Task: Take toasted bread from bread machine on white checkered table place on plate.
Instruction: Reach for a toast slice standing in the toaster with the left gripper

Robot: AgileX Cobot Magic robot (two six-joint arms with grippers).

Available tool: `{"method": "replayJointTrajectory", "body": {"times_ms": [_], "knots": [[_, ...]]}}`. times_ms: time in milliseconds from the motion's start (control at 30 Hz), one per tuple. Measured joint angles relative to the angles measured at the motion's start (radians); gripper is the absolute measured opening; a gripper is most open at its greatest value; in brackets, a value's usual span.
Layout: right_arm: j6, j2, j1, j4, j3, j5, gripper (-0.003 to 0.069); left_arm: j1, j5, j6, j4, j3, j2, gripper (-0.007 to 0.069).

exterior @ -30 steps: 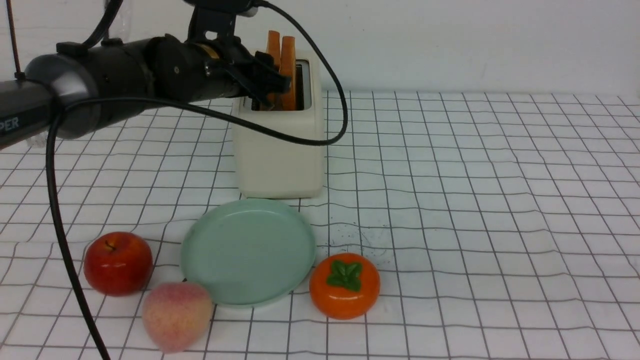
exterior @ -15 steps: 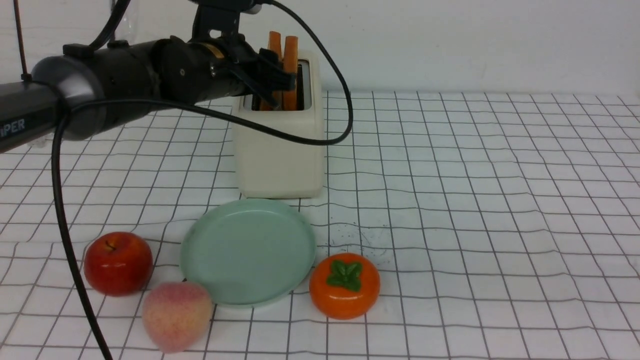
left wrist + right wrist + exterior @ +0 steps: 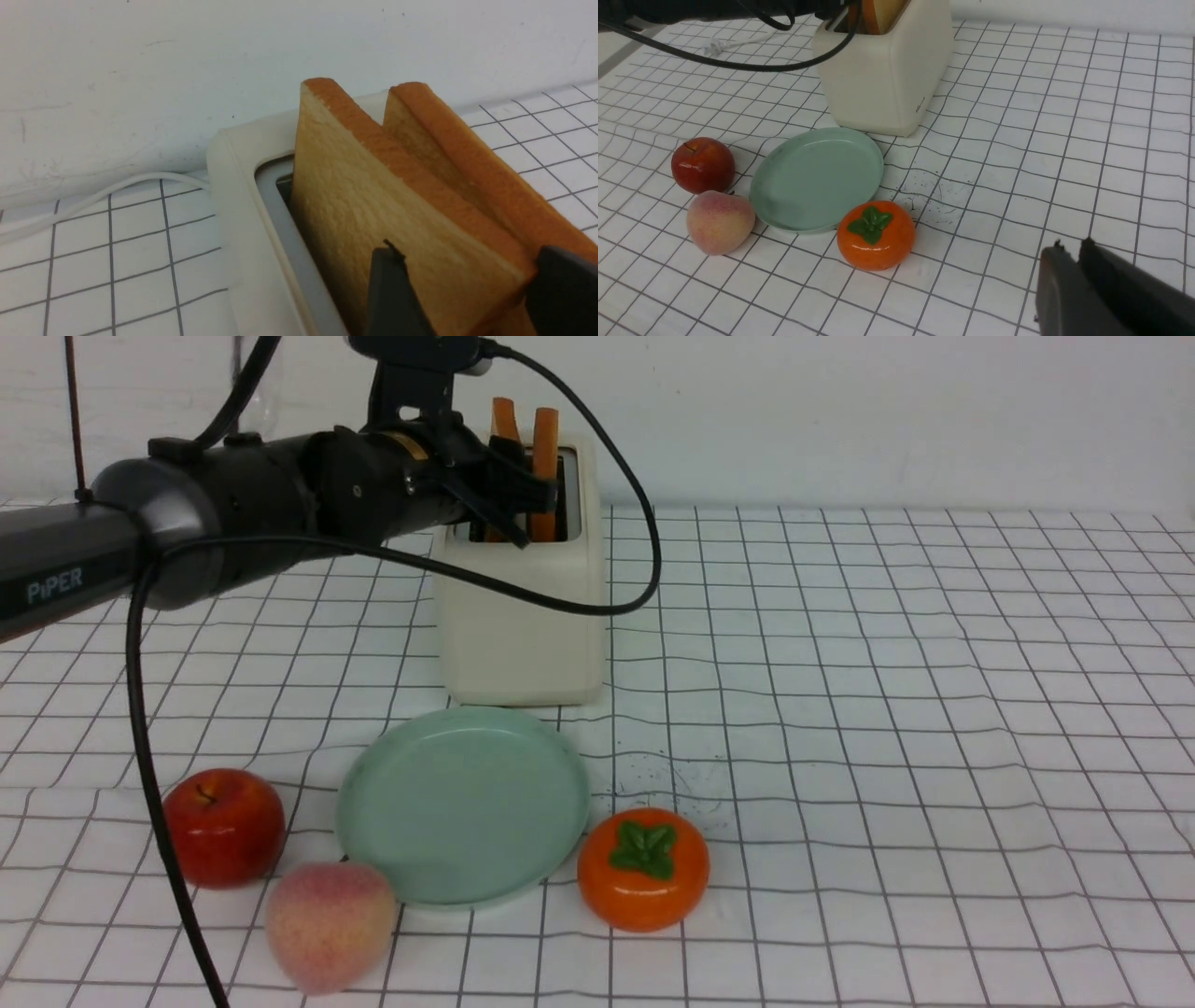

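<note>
The cream bread machine [image 3: 518, 616] stands on the white checkered table [image 3: 887, 709], behind the empty mint plate [image 3: 464, 803]. Two slices of toasted bread stand in its slots, the left slice [image 3: 505, 415] and the right slice [image 3: 545, 429]. My left gripper [image 3: 537, 499] is open at the toaster's top. In the left wrist view its jaws [image 3: 467, 254] straddle the nearer slice [image 3: 373, 196], one finger by its pale face, the other between it and the farther slice [image 3: 467, 154]. My right gripper [image 3: 1069, 245] is shut and empty above the cloth.
A red apple [image 3: 222, 826], a peach [image 3: 329, 924] and an orange persimmon [image 3: 642, 868] lie round the plate's front. The left arm's black cable [image 3: 597, 607] hangs across the toaster's front. The white power cord [image 3: 93, 196] runs along the back wall.
My left gripper has hardly moved at the toaster's top. The tops of the two slices now stand further apart.
</note>
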Motion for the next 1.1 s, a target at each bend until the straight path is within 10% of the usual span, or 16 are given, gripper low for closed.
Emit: {"method": "replayJointTrajectory", "body": {"times_ms": [367,667,1100], "knots": [[0.000,0.000,0.000,-0.001,0.000,-0.001,0.0072,-0.005,-0.097,-0.003,0.000,-0.001,0.013,0.0319],[0.000,0.000,0.000,-0.001,0.000,-0.001,0.0078,-0.005,-0.137,0.027,0.000,-0.002,0.013,0.0002],[0.000,0.000,0.000,-0.001,0.000,-0.001,0.0085,-0.005,-0.129,0.074,-0.001,-0.002,-0.003,-0.0008]]}}
